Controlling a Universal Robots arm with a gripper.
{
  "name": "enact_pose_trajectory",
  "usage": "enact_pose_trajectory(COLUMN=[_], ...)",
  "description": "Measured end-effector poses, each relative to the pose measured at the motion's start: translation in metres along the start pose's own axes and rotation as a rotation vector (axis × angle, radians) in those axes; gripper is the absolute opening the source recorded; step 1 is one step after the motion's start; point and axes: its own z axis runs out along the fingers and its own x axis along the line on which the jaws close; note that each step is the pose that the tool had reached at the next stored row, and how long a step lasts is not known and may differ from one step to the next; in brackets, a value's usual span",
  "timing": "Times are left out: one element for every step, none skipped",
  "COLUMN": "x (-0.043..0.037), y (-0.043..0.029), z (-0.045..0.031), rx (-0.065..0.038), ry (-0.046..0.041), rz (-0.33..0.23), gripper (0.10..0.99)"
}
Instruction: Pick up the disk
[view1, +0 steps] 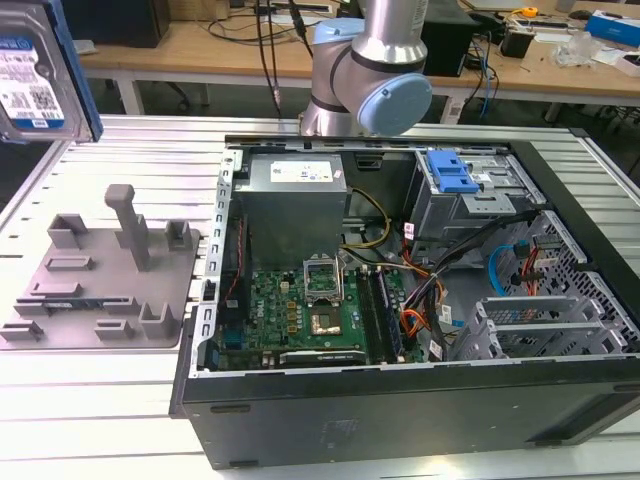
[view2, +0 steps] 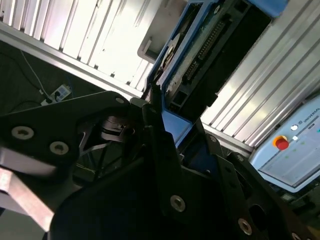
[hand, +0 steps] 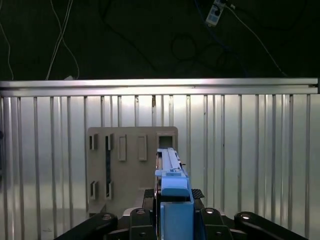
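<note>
The hand is clamped on the flat silver hard disk with blue plastic side rails — lifted clear. The grey plastic fixture with posts lies below on the ribbed metal surface — at about 9 o'clock of the open computer case.

On the flat rectangular silver disk, at the exterior view's upper left, you have a blue-and-white label with barcodes and small pictograms, its lines of print too small to tell. Inside the open black computer case, a white printed sticker sits on the grey metal power supply box, and a small white sticker sits on the grey drive cage, neither one legible. In the second wrist view, the pale blue control pendant carries one short line of dark lettering above its round red button.
</note>
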Motion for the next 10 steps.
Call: enact_pose_trajectory(x=[0.0004, 0.0005, 0.0006, 0.0006, 0.0006, 0.0006, 0.0006, 0.0006, 0.0006, 0.0006], y=[-0.0001, -0.0002, -0.0001, -0.0001, -0.0001, -0.0001, -0.0001, -0.0001, -0.0001, -0.0001], z=[-0.0100, -0.0147, -0.0154, -0.0153, -0.0153, -0.0153, -0.0154, -0.0154, -0.0154, -0.0154], rx=[0.000, 0.000, 0.000, 0.000, 0.000, 0.000, 0.000, 0.000, 0.000, 0.000], ry=[0.0000, 0.0001, -0.0001, 0.0000, 0.0001, 0.0002, 0.0003, 0.0004, 0.0004, 0.0004], rz=[0.000, 0.000, 0.000, 0.000, 0.000, 0.000, 0.000, 0.000, 0.000, 0.000], gripper=[0.365, 0.365, 0.365, 0.365, 0.365, 0.365, 0.365, 0.365, 0.365, 0.365])
